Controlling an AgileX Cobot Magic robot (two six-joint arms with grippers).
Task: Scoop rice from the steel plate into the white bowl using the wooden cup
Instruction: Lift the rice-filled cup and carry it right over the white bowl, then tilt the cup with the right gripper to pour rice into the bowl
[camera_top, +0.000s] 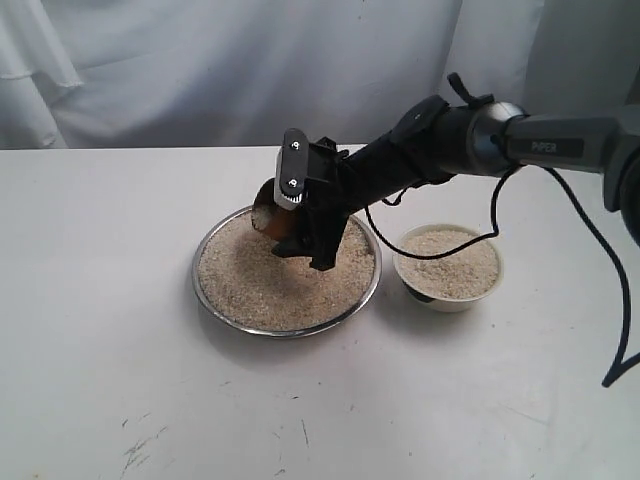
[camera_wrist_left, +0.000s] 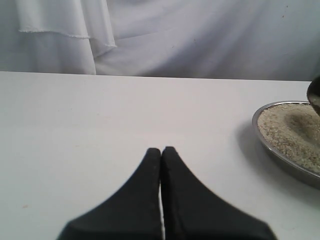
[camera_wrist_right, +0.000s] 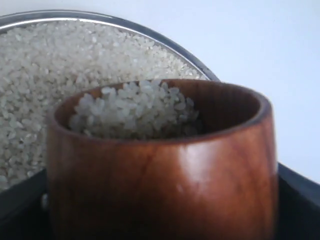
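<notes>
Right gripper (camera_top: 298, 238) clamps the wooden cup (camera_wrist_right: 160, 170) over the steel plate (camera_top: 203, 290) directly beneath it. Off-white rice (camera_wrist_right: 132, 112) partly fills the cup and covers the plate. The white bowl (camera_top: 448, 300) stands nearby, also holding rice. Left gripper (camera_wrist_left: 160, 156) is pinched together, empty.

Reddish-brown wooden cup (camera_wrist_right: 160, 165) holds rice (camera_wrist_right: 132, 110), above rice-covered steel plate (camera_top: 290, 333); white bowl (camera_top: 450, 302) just beside plate, rice-filled.

Exterior: elevated, facing white curtain (camera_top: 200, 70). Left wrist: low, distant. Right wrist: close-up. All share shiny round steel plate (camera_top: 290, 332).
</notes>
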